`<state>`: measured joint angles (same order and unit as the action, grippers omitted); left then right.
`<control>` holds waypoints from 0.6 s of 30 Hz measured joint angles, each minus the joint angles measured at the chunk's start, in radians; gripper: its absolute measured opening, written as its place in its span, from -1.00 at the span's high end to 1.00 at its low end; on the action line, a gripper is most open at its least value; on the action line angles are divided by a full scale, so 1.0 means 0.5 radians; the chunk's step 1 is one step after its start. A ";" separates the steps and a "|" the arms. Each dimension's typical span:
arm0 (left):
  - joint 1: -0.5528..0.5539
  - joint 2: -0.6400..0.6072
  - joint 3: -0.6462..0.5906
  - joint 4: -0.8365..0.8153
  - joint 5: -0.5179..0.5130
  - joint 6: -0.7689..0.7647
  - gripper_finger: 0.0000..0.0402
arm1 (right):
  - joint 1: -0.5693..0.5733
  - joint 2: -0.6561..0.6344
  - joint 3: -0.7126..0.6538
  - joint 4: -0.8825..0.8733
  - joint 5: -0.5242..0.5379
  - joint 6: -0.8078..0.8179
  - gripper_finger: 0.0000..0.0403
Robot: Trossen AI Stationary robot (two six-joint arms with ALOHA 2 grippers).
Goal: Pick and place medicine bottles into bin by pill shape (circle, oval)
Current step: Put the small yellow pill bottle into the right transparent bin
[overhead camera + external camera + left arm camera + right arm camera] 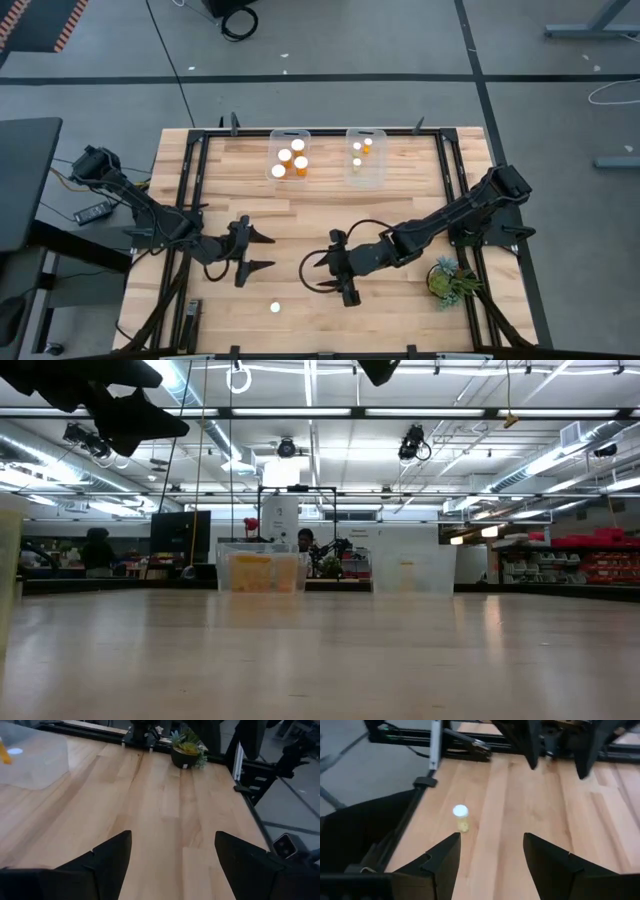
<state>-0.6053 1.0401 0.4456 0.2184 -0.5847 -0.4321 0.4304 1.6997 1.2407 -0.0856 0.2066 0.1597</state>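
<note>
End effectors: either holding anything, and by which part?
Nothing held. Left end effector and right end effector are both open and empty; one bottle stands loose on the table.

Bright even overhead lighting, ceiling strip glare, soft shadows, blurry wrist views

Two clear bins sit at the top middle: the left bin (289,154) holds four bottles, the right bin (366,157) three. One small bottle (276,308) stands alone at the lower middle.

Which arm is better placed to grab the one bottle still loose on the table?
Right, probably. The loose bottle stands just beyond the open right gripper, whose wrist camera faces it; the open left gripper is about as near, but its wrist camera does not see it.
</note>
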 joint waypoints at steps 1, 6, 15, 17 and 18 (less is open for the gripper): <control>0.010 0.000 0.000 -0.001 -0.002 0.046 -0.46 | 0.001 0.000 0.000 -0.017 0.036 0.025 -0.10; 0.060 0.000 0.000 -0.018 -0.012 0.105 -0.46 | 0.000 0.000 -0.001 -0.103 0.163 0.159 -0.10; 0.048 0.001 0.040 -0.130 0.369 0.014 -0.46 | 0.000 0.000 -0.009 -0.117 0.221 0.193 -0.10; 0.011 0.021 0.100 -0.260 0.389 -0.023 -0.46 | -0.002 0.000 -0.009 -0.116 0.229 0.172 -0.10; -0.009 0.044 0.138 -0.342 0.392 -0.043 -0.46 | -0.005 0.000 -0.009 -0.116 0.229 0.167 -0.10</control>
<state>-0.6101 1.0619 0.5144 0.0473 -0.3888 -0.4534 0.4278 1.6997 1.2362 -0.1436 0.3212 0.2431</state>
